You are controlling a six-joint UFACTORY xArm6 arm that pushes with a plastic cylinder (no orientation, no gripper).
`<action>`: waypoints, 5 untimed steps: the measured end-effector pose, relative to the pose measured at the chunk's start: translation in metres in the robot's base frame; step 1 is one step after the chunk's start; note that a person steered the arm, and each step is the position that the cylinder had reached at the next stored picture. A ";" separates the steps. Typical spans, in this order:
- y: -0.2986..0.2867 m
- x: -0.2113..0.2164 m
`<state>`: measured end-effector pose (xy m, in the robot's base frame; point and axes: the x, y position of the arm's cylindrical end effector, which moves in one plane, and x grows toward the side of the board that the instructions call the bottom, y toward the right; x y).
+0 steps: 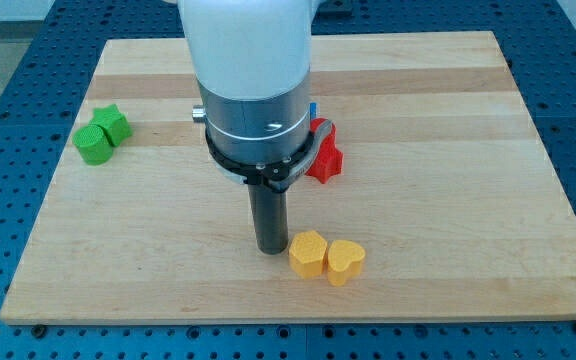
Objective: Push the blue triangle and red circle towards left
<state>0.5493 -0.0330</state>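
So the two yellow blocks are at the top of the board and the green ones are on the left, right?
Not quite. The camera view shows the two yellow blocks near the board's bottom edge, just right of my tip. The green blocks are on the left, as you said.

On the worktop (448, 90), the rod's tip (270, 249) stands just left of the yellow hexagon (307, 253), which touches the yellow heart (345, 261). The red block (325, 158) lies behind them; two touching green blocks (102, 134) sit far left.
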 end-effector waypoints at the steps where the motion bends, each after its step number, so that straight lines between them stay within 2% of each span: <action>1: 0.000 0.000; 5: -0.023 -0.040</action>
<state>0.5095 -0.0560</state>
